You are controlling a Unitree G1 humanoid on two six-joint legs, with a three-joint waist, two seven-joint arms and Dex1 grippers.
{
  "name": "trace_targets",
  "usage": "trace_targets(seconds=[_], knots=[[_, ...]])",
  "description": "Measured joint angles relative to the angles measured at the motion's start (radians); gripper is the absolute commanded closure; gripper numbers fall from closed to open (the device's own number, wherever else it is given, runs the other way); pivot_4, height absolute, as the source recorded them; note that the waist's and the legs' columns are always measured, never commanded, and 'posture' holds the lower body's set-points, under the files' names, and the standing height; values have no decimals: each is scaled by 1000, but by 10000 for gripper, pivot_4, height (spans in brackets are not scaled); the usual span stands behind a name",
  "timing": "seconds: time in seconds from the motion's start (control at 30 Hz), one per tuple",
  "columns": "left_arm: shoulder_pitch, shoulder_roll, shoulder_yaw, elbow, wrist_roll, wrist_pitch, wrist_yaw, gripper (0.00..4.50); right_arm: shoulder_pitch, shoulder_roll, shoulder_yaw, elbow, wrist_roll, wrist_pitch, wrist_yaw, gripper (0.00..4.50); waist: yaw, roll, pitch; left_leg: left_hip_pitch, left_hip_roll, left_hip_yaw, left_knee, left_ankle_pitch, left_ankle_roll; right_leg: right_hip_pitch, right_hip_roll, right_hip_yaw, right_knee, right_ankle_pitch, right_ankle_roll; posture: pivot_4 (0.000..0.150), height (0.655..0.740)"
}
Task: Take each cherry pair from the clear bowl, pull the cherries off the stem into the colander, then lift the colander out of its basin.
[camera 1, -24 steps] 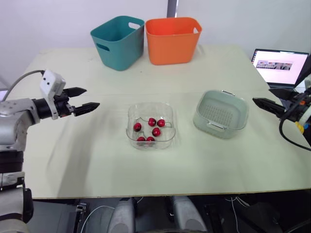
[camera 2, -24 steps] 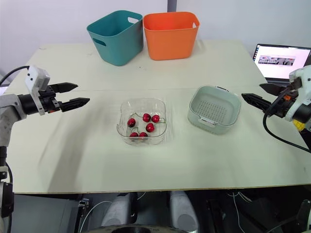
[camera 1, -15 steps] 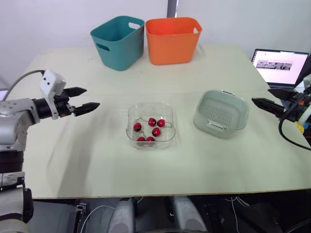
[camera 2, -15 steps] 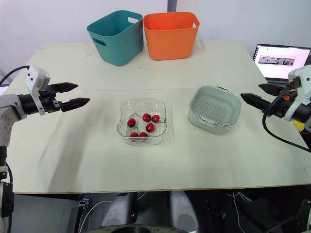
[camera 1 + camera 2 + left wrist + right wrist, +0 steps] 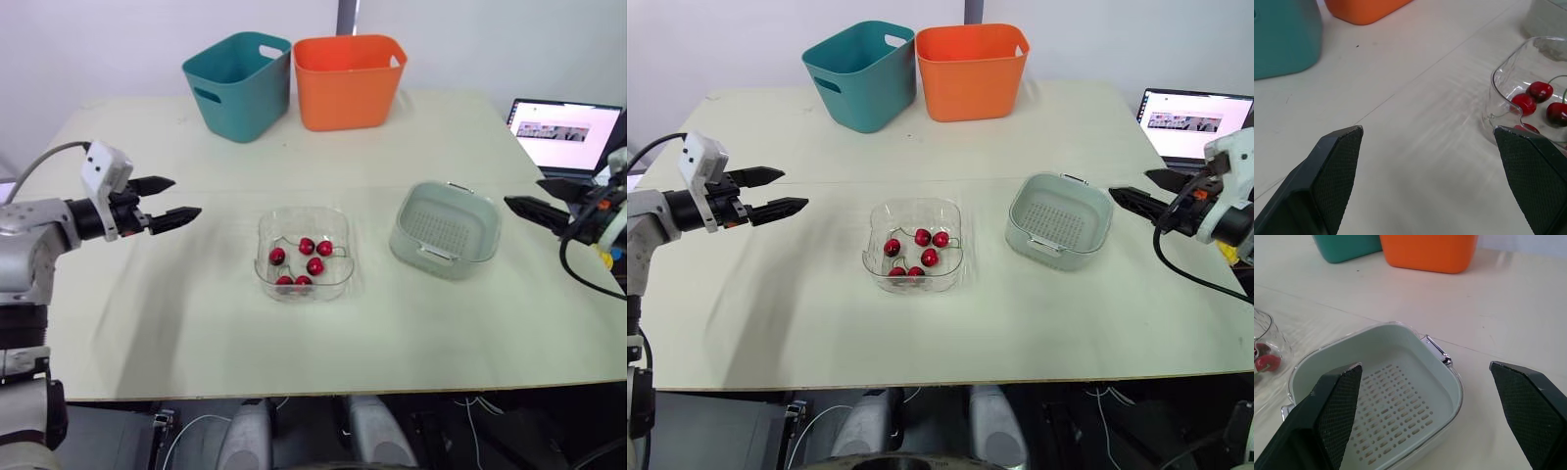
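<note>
Cream bench (image 5: 196, 323), white wall behind. My left end effector (image 5: 186, 196) and right end effector (image 5: 1129, 184) gape empty; colander (image 5: 446, 228) right of centre, handle-to-handle axis running up-frame.

laptop (image 5: 1190, 122): cut by picture edge | clear bowl (image 5: 1501, 93): wholly in view | cherries (image 5: 922, 236): pairing too small to tell

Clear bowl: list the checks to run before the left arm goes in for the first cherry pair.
1. Left gripper jaws open: ok.
2. Right gripper jaws open: ok.
3. Cherries in the clear bowl, six visible: ok.
4. Nothing standing between the left gripper and the clear bowl: ok.
5. Colander holding nothing, ready to receive: ok.
6. Which cherries are joined as a pair: cannot tell.
</note>
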State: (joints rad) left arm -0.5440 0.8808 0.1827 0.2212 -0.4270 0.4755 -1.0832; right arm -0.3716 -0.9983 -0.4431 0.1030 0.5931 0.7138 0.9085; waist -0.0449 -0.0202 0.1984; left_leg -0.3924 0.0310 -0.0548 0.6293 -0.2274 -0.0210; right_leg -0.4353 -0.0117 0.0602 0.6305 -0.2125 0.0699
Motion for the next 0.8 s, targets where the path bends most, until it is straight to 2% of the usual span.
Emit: trace_targets(seconds=[0.27,0.33,0.43,0.47,0.6,0.8], knots=[[4,0,0,-6,0,13,1,0,-43,-1,33,-10,-15,26,-58,122,-2,0,0,0,0,0,0,0,0,0,0,0,0,0,0,1500,7400],[7,2,0,-12,-1,20,-1,0,-105,0,80,-33,-21,87,-107,122,-5,0,0,0,0,0,0,0,0,-1,0,1,1,0,0,1500,7400],[-2,11,-4,-25,-10,50,-24,0,-287,10,139,-66,64,244,-101,122,-12,2,1,-1,0,1,0,0,0,-3,0,2,2,0,0,1500,7400],[-26,21,-12,-28,-19,69,-45,0,-398,10,199,-91,99,326,-85,122,-16,2,1,-2,0,1,0,0,0,-5,1,2,3,0,0,1500,7400],[-118,91,-52,-66,-36,119,-145,0,-642,55,459,-192,113,441,-5,122,-23,1,1,-2,1,0,-2,0,0,-5,1,1,2,0,0,1500,7400],[-97,130,-111,-169,-65,182,-254,0,-775,189,783,-225,56,475,108,122,-23,2,1,-13,1,0,2,0,0,-14,0,1,3,0,0,1500,7400]])
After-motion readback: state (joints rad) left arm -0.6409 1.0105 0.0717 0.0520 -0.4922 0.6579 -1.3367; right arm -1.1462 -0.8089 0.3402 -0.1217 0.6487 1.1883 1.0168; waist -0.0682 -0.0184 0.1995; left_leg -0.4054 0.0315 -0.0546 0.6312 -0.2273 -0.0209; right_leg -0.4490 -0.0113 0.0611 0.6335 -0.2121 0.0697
